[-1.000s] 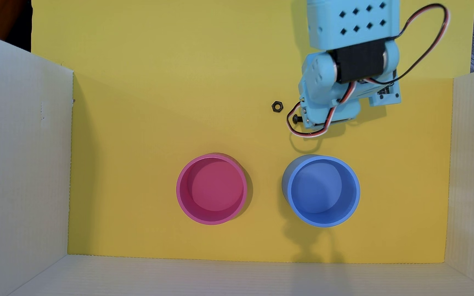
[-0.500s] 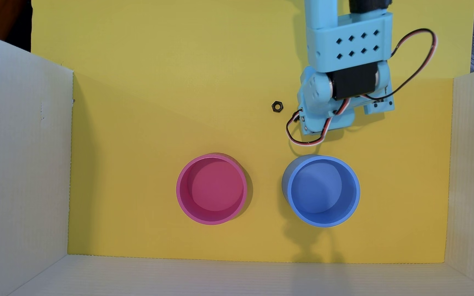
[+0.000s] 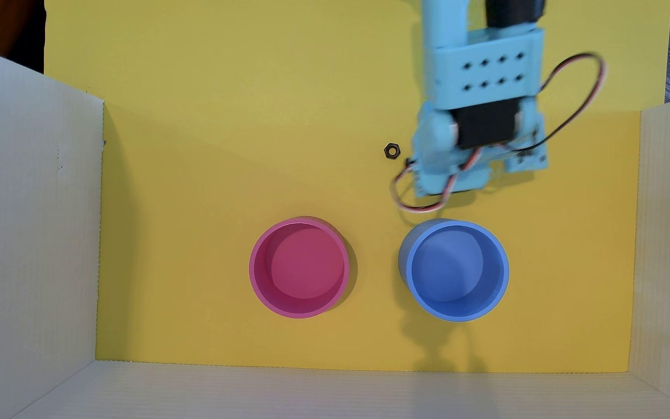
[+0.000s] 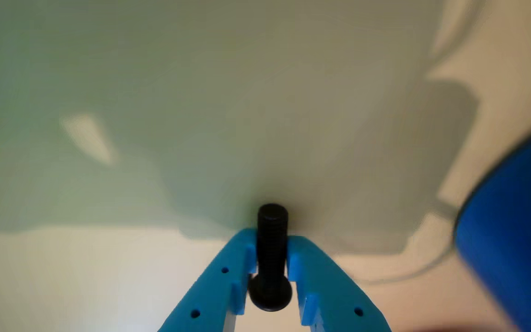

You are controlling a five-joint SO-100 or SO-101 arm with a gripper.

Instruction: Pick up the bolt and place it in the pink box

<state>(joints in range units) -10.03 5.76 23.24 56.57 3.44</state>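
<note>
- Black and threaded, the bolt (image 4: 272, 251) sits pinched between the two blue fingers (image 4: 228, 281) of the tool (image 4: 270, 256) in the wrist view, its shank end pointing away from the camera and its rounded head nearest the lens.
- Only the wrist view shows this grip; from overhead the tool's tips are hidden under the light-blue arm (image 3: 482, 88), and the bolt cannot be made out there with any certainty.
- Only the overhead view shows the layout: the pink box (image 3: 299, 268) stands upright on the yellow surface (image 3: 204, 161), well apart from the arm, with the blue container (image 3: 454, 270) beside it to the right.
- In the overhead view the arm is motion-blurred, and its upper part is cut off by the top edge.
- A small black hexagonal nut (image 3: 392, 151) lies flat on the surface just left of the arm's wrist, seen only from above.
- In the wrist view the blue container (image 4: 514, 235) is a blurred mass cut off by the right edge; only a blurred sliver of the pink box shows at the bottom edge.
- White corrugated walls (image 3: 27, 241) border the surface on the left, right and bottom of the overhead view.
- Counted: one bolt, one nut, one pink box, one blue container, one arm.
</note>
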